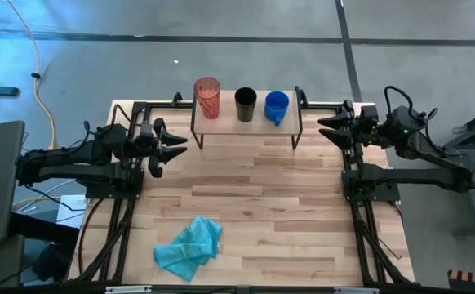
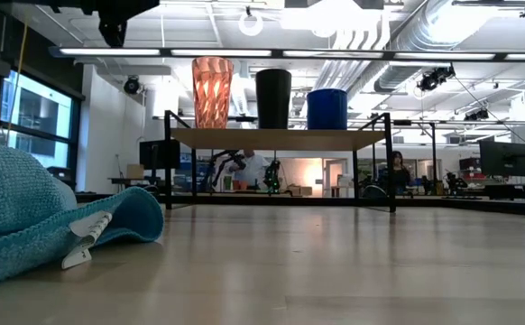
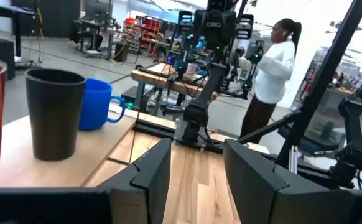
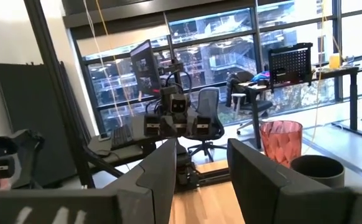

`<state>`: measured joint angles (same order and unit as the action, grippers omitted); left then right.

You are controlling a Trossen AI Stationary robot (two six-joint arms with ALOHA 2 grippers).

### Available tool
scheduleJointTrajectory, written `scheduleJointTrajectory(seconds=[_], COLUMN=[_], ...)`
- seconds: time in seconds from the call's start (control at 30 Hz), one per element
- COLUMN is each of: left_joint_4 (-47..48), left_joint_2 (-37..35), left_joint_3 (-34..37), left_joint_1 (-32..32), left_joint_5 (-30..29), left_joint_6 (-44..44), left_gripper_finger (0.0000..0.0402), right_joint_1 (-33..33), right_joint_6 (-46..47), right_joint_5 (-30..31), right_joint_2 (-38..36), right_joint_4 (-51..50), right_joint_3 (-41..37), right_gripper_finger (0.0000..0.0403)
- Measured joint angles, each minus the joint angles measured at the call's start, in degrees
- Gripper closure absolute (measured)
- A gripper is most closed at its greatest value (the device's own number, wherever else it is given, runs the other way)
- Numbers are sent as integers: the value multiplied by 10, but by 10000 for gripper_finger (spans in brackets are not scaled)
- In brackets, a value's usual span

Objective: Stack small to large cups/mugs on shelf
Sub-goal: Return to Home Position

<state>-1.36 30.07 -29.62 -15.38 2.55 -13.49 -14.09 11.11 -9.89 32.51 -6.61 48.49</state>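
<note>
Three vessels stand upright in a row on the small light-wood shelf (image 1: 246,122) at the table's far edge: the red ribbed tumbler (image 1: 207,98) on the left, the black cup (image 1: 246,104) in the middle, the blue mug (image 1: 276,107) on the right with its handle toward the near side. The low view shows the tumbler (image 2: 212,92), black cup (image 2: 273,98) and blue mug (image 2: 326,108) on the shelf top (image 2: 276,138). My left gripper (image 1: 175,148) is open, left of the shelf. My right gripper (image 1: 327,128) is open, right of the shelf.
A crumpled teal cloth (image 1: 190,247) lies near the table's near edge, left of centre, and fills the low view's left side (image 2: 28,217). The wooden tabletop (image 1: 254,204) lies bare between the cloth and the shelf. A person (image 3: 271,68) stands in the room beyond the table.
</note>
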Motion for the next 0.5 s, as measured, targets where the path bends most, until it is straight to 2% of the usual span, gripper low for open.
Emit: scheduleJointTrajectory(seconds=[0.3,0.5], left_joint_4=[-103,-108], left_joint_2=[-45,-48], left_joint_3=[104,118], left_joint_1=[0,0], left_joint_5=[-20,-37], left_joint_6=[-80,-93], left_gripper_finger=[263,263], right_joint_1=[0,0], right_joint_6=[-6,9], right_joint_5=[6,6], right_joint_2=[0,0], right_joint_4=[2,0], right_joint_3=[0,0], right_gripper_finger=[267,267])
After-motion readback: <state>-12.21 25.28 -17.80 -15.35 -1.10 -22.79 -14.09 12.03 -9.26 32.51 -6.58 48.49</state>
